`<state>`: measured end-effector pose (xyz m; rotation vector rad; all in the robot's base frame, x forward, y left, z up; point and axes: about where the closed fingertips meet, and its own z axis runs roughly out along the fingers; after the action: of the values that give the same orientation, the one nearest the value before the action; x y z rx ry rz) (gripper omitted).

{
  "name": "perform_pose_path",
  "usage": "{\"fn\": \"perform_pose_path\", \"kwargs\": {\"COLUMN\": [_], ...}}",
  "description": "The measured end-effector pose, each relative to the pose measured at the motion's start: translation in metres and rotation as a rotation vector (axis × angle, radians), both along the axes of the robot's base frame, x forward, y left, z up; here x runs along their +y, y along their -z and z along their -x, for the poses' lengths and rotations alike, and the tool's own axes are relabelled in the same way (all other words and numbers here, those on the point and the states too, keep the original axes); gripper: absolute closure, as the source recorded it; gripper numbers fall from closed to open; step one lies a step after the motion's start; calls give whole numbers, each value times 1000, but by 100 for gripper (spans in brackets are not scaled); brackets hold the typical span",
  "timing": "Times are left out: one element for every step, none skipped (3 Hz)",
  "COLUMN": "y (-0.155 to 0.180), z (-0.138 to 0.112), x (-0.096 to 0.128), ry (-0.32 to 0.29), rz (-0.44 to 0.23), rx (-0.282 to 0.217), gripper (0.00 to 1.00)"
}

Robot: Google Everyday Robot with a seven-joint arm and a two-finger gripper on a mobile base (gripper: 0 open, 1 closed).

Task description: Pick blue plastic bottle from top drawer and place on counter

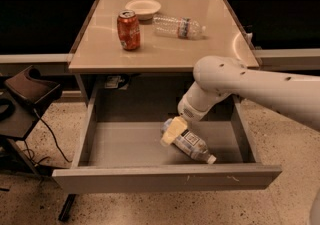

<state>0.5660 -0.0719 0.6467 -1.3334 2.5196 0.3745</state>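
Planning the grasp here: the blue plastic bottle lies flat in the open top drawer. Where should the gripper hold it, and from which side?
Probably the labelled mid-body of the blue plastic bottle, from above, closing across its width. It lies on its side, cap toward the front right of the top drawer, whose walls block sideways approaches. The gripper hovers over its base end.

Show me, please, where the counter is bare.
The counter is bare along the front and right of the clear water bottle; red can and white bowl crowd the back left. The gripper is at the blue plastic bottle in the top drawer.
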Motion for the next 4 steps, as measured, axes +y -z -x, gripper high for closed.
{"fn": "perform_pose_path", "kwargs": {"y": [4, 5, 33, 37], "z": [4, 2, 6, 7], "x": [0, 1, 12, 16], "ry": [30, 37, 95, 132], "rz": [-1, 4, 31, 32], "rx": [22, 18, 73, 94], "gripper": [0, 0, 0, 0]}}
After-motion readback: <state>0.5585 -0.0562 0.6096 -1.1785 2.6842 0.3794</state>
